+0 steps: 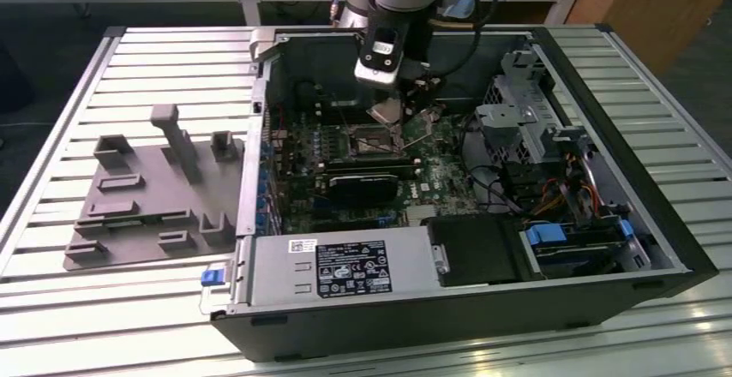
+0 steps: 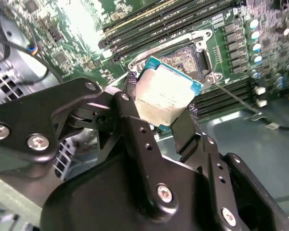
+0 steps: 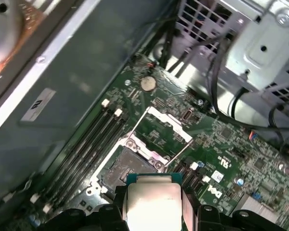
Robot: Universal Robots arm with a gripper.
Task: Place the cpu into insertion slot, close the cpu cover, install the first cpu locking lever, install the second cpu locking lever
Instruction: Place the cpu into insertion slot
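An open computer case lies on its side on a slatted bench, with 1 robot arm reaching down into its far half. The pincer is pinching the cpu by 2 opposite edges, with the pale metal top of the chip facing the wrist cameras. The chip hangs in the air and touches nothing but the pincer.

The insertion slot lies just below the chip, a dark square with a silvery rim on the green motherboard. In both wrist views the chip overlaps one edge of the slot, and most of the slot shows past it. We judge that the chip is close above the slot but not centred on it or seated in it. Its edges are turned well askew of the slot's rim.

The cpu cover is swung open beside the slot, leaving the slot bare.
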